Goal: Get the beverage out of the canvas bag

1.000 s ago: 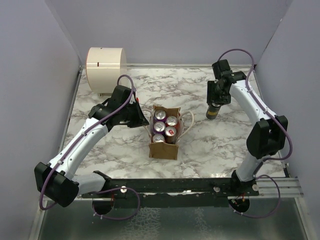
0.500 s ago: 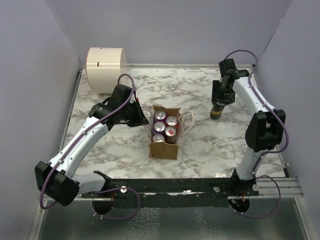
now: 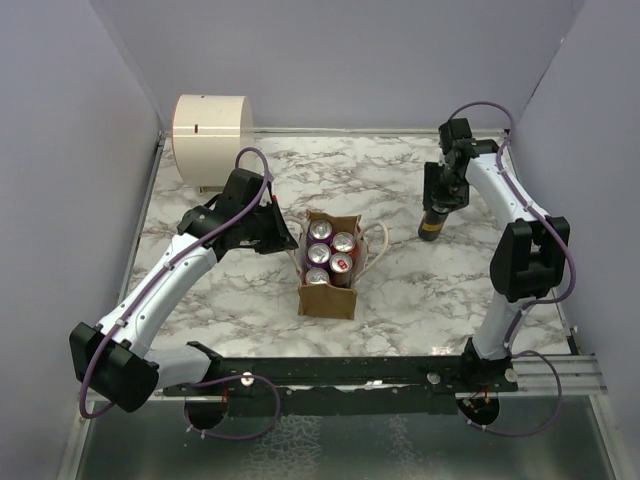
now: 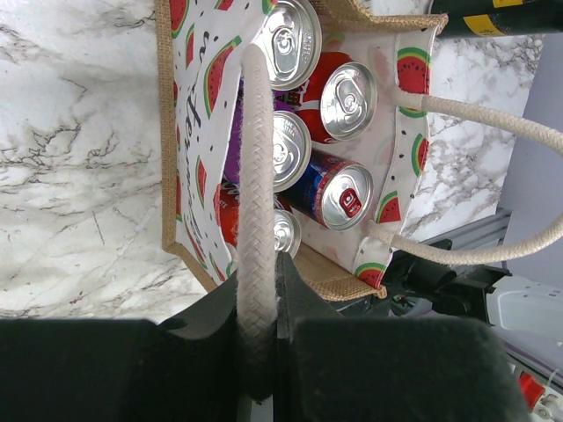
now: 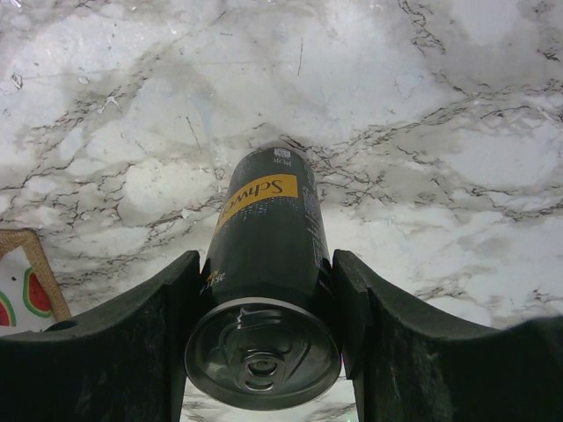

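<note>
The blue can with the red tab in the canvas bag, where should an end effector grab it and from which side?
Grip the blue can just under its top rim, coming down through the open mouth of the canvas bag. Only its top end shows clear; the bag's walls and neighbouring cans crowd its sides. It leans, so probably tilt the approach to match.

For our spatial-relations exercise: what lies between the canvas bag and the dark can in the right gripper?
Top view: bare marble table, plus the canvas bag's own white handle looping toward the dark can held by the right gripper.
</note>
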Robot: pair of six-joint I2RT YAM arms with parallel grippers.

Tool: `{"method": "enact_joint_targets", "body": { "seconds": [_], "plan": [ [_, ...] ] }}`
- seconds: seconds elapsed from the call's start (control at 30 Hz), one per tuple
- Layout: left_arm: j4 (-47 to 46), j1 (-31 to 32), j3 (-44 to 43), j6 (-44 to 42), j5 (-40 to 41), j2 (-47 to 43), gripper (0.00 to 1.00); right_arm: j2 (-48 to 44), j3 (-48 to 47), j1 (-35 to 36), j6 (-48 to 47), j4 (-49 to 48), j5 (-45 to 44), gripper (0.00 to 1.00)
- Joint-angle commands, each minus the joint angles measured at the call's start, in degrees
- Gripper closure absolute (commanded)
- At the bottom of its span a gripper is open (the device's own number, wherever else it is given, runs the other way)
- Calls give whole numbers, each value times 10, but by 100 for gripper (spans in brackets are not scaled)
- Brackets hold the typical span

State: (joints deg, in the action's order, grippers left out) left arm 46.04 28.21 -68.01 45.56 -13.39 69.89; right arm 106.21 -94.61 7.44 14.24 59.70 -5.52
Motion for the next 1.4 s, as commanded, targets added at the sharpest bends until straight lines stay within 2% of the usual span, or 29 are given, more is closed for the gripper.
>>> {"method": "enact_joint_targets", "body": {
  "seconds": [0.0,0.13,0.47,0.67,0.87,0.97,1.1,1.23,1.37],
  "plan": [
    [-13,-1,-19,-3,-5,-2,100,14,-20,-3,-11,-17,25,73],
    [-14,-1,-16,-11,-5,-2,100,21,-21,-3,-13,-15,31,64],
    [-21,-1,-27,-10,-12,14,100,-1,-32,-3,-21,-4,28,23],
    [-11,-1,-27,-21,-15,11,100,-64,-6,-2,-28,-12,25,19],
    [-12,-2,-14,-16,-17,5,100,-166,14,19,-28,-35,116,16],
    [-12,-1,-11,-17,-19,5,100,-207,15,80,-12,-40,125,15],
    [-8,-1,-10,-21,-21,7,100,-238,-9,201,35,-38,114,14],
    [-7,-2,-8,-22,-20,4,100,-245,-25,345,77,-54,61,14],
    [-7,-1,-3,-20,-15,-2,100,-210,-25,462,83,-41,-12,14]
  ]
}}
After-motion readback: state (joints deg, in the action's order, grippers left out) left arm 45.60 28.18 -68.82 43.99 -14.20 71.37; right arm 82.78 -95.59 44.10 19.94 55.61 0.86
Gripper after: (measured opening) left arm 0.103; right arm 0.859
